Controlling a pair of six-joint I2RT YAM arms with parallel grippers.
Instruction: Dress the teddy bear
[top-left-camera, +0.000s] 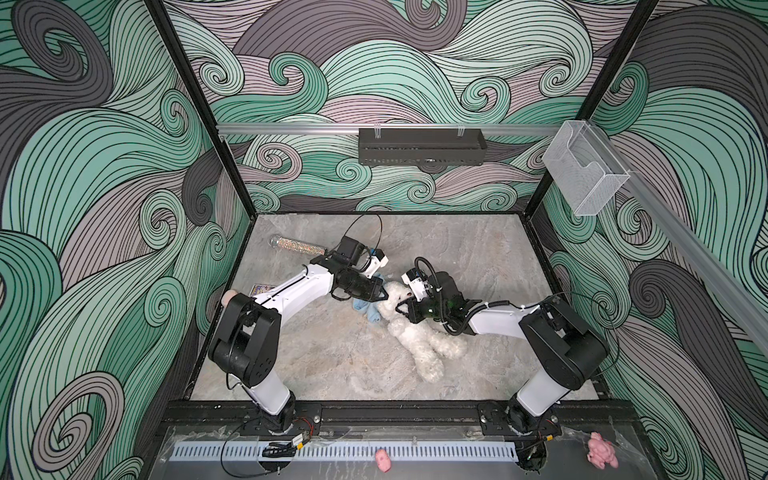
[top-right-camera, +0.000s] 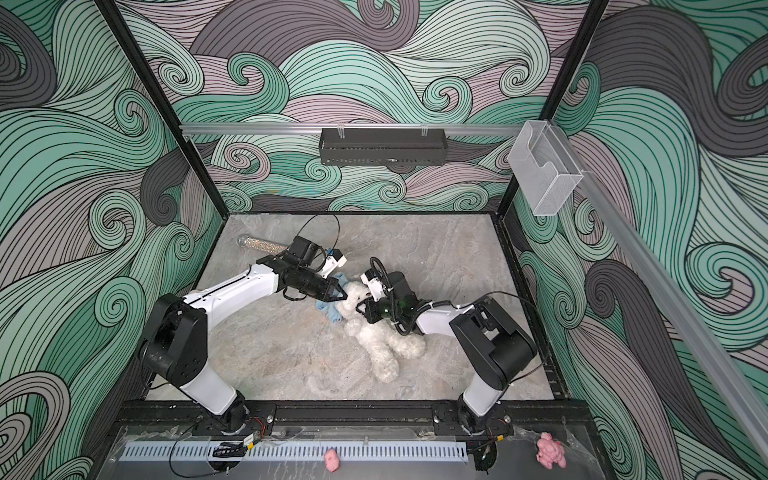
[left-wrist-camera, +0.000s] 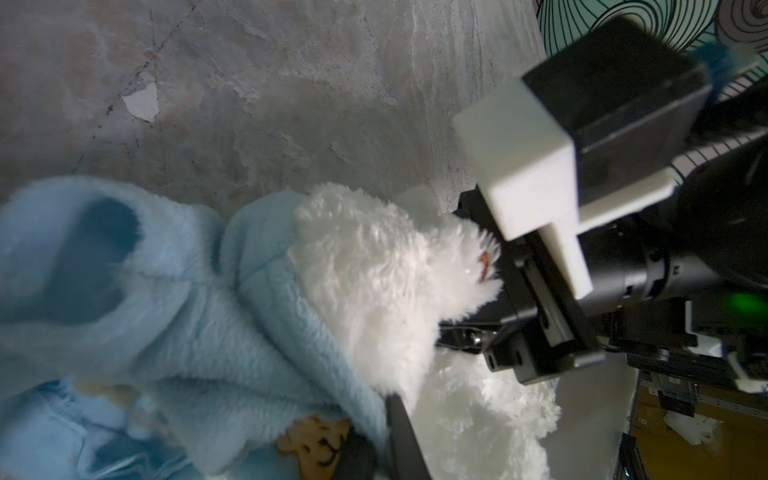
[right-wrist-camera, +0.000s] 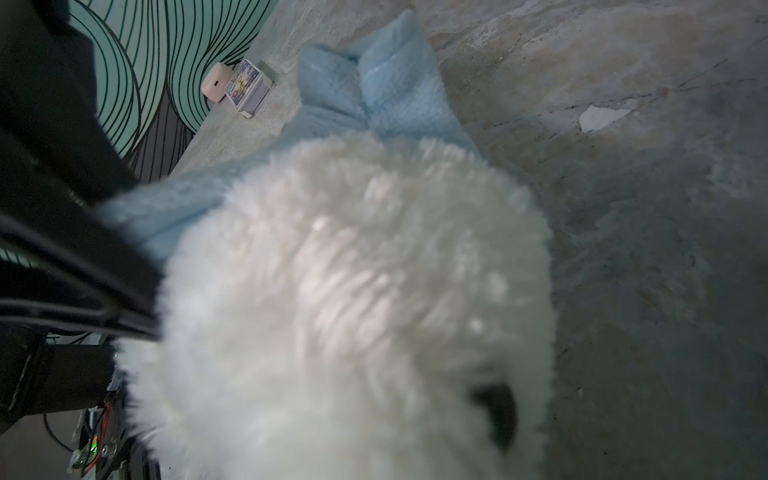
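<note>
The white fluffy teddy bear (top-left-camera: 415, 336) (top-right-camera: 378, 336) lies mid-table, head toward the back left and legs toward the front right. A light blue fleece garment (top-left-camera: 365, 309) (top-right-camera: 328, 309) is bunched beside and partly under its head. My left gripper (top-left-camera: 384, 296) (top-right-camera: 343, 296) is at the head. In the left wrist view it (left-wrist-camera: 374, 432) is shut on the garment's (left-wrist-camera: 166, 291) edge, beside a tan bear patch (left-wrist-camera: 316, 444). My right gripper (top-left-camera: 400, 309) (top-right-camera: 360, 309) is shut on the bear at the head and neck. Fur (right-wrist-camera: 353, 291) fills the right wrist view, and neither finger of that gripper shows.
A glitter tube (top-left-camera: 297, 242) lies at the back left. A card pack (top-left-camera: 262, 289) (right-wrist-camera: 248, 85) and a small pink block (top-left-camera: 230, 296) sit by the left wall. Two pink plush toys (top-left-camera: 383, 459) (top-left-camera: 600, 453) lie outside the front rail. A black basket (top-left-camera: 422, 145) hangs on the back wall.
</note>
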